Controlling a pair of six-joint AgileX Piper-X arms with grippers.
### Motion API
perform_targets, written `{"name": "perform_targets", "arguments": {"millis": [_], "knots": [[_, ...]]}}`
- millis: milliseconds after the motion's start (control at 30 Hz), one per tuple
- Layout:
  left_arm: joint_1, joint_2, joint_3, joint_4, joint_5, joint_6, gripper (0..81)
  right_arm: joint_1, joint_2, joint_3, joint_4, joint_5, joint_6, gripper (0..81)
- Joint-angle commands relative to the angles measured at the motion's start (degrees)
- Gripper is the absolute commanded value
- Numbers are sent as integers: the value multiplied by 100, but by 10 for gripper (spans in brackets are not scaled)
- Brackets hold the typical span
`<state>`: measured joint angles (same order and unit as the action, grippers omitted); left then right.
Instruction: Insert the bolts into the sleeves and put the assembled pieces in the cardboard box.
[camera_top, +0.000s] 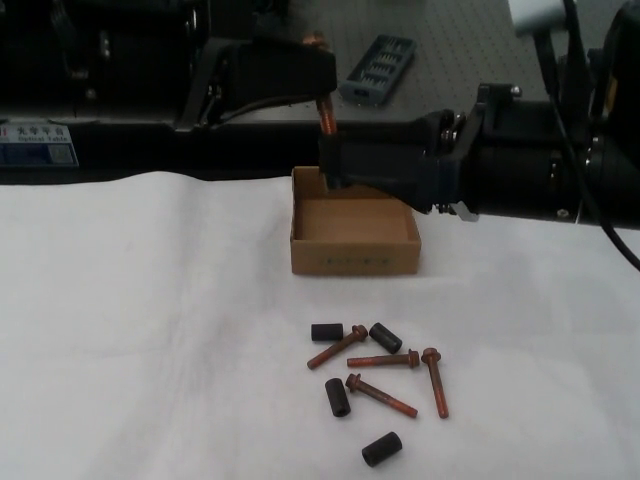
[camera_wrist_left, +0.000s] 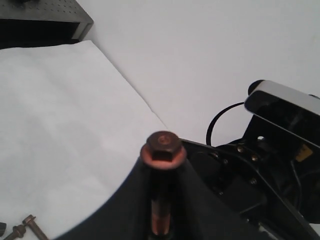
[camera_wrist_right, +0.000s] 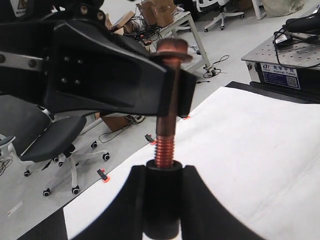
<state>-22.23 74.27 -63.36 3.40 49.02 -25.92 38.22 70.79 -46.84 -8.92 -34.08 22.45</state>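
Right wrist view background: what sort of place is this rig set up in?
Likely a robotics lab or workshop: a rolling office chair, loose cables near it, and a perforated metal bench.

A white sheet (camera_top: 120, 300) is spread over the worktop (camera_top: 560, 330). Behind it a perforated metal table (camera_top: 470, 40) is seen, with 1 grey slotted case (camera_top: 378, 68) laid on it. In the right wrist view a grey floor (camera_wrist_right: 235, 45) is shown, on which 1 black office chair (camera_wrist_right: 50, 135), brown cartons (camera_wrist_right: 157, 9) and loose cables (camera_wrist_right: 125, 132) are set.
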Motion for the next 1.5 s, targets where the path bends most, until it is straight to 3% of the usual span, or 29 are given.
{"name": "perform_targets", "arguments": {"millis": [0, 367, 633, 867, 933, 967, 1067, 1100, 1133, 1300, 1467], "knots": [[20, -13, -15, 72, 78, -25, 6, -180, 11, -74, -286, 407, 76, 18], [-68, -13, 294, 148, 587, -151, 6, -221, 11, -210, -297, -160, 66, 18], [-361, -13, 400, 117, 575, -141, 6, -221, 11, -210, 38, -274, -195, 18], [-344, -13, 400, 117, 525, -88, 4, -221, 11, -210, 37, -295, -277, 18], [-344, -13, 400, 117, 593, -88, 78, -221, 11, -210, 37, -295, -277, 18], [-344, -13, 400, 117, 630, -88, 157, -221, 11, -210, 37, -295, -277, 18], [-344, -13, 400, 117, 642, -152, 501, -221, 11, -210, 37, -340, -276, 18], [-344, -13, 400, 117, 642, -280, 579, -221, 11, -210, 37, -365, -276, 18], [-344, -13, 400, 117, 703, -424, 607, -221, 11, -210, 37, -387, -276, 18], [-344, -68, 400, 54, 959, -502, 526, -221, 11, -210, 53, -386, -319, 18], [-271, -287, 400, -229, 765, -502, 525, -221, 11, -210, 137, -448, -319, 18]]}}
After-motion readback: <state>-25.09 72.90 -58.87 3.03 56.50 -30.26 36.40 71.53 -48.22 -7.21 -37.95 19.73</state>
